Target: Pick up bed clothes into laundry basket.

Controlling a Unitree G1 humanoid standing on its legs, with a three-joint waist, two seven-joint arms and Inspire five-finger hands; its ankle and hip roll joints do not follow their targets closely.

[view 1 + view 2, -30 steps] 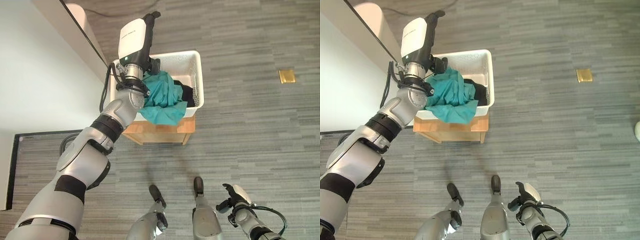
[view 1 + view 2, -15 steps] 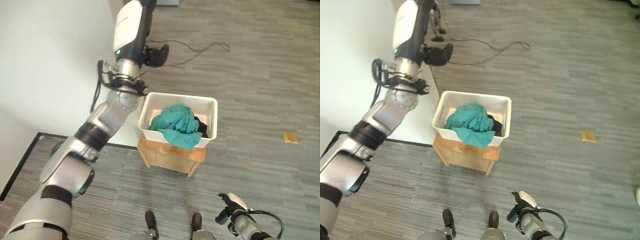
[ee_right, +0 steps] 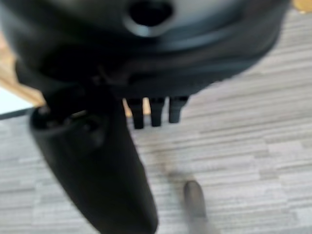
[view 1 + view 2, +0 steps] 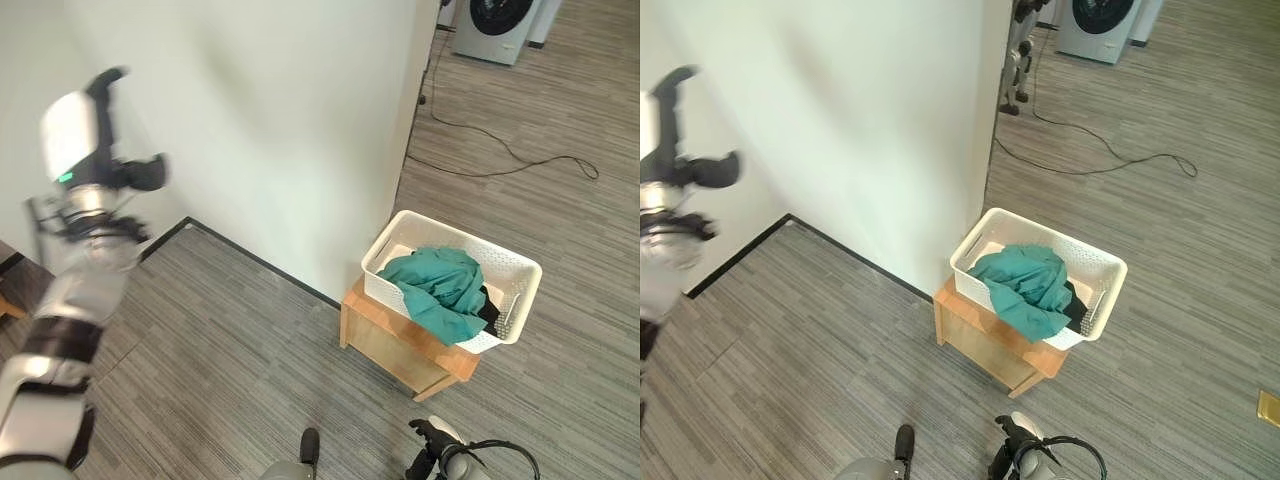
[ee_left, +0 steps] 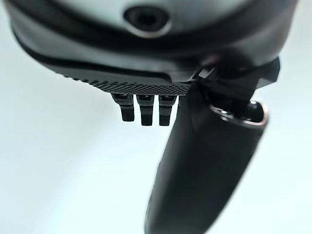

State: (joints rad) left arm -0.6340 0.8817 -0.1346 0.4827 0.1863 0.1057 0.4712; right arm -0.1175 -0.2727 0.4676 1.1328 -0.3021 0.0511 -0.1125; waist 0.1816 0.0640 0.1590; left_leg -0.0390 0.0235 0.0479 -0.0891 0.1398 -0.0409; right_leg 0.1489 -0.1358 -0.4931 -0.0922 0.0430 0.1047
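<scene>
shirt [image 4: 440, 290]: teal, in basket [image 4: 520, 268] on stool [image 4: 390, 340], draped over its near rim | soft, light (grab a bunched fold) | left hand [image 4: 95, 150]: raised by wall, fingers straight, empty | right hand [image 4: 440, 445]: low, relaxed, empty

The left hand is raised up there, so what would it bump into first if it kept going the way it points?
Probably the white wall. The left hand, open and holding nothing, shows only pale wall past its fingers; how near is unclear.
</scene>
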